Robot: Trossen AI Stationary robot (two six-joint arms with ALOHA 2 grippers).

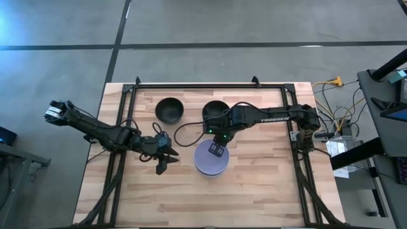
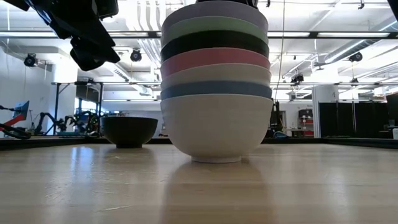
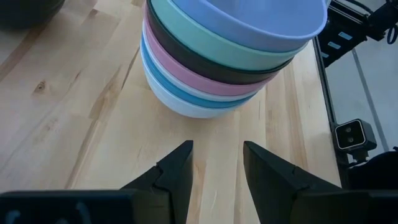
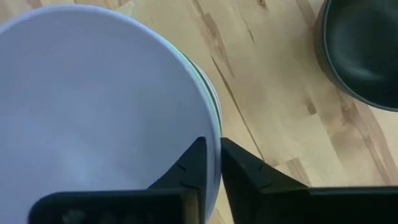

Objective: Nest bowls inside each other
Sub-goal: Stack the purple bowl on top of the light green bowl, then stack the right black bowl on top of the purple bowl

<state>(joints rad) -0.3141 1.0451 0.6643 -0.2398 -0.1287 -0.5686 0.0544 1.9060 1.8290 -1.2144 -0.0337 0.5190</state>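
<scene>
We see a stack of nested bowls (image 1: 210, 159) standing near the middle of the wooden table (image 1: 254, 191); in the low view the layers read, from the bottom up, white (image 2: 216, 127), blue (image 2: 216, 89), a pale band that looks white (image 2: 216, 74), pink (image 2: 216, 60), black (image 2: 216, 42), green (image 2: 216, 26) and lavender (image 2: 216, 9) on top. The left wrist view shows the same order of rims, with the lavender bowl (image 3: 261, 18) uppermost.

Our right gripper (image 1: 217, 150) reaches in from the right side of the table and sits over the stack; in its wrist view the two fingers (image 4: 186, 171) straddle the rim of the lavender bowl (image 4: 93, 106), one inside and one outside, starting to open around that rim.

Our left gripper (image 1: 163, 163) hangs just to the left of the stack, apart from it; its fingers (image 3: 177, 171) are spread with a gap between them, holding nothing, and point toward the base of the stack (image 3: 205, 93).

Two black bowls remain on their own toward the far edge of the table; one (image 1: 169, 110) stands alone to the left, the other (image 1: 213, 111) lies partly under the right arm; the right wrist view catches one of them (image 4: 360, 50) beside the stack, not touching it.
</scene>
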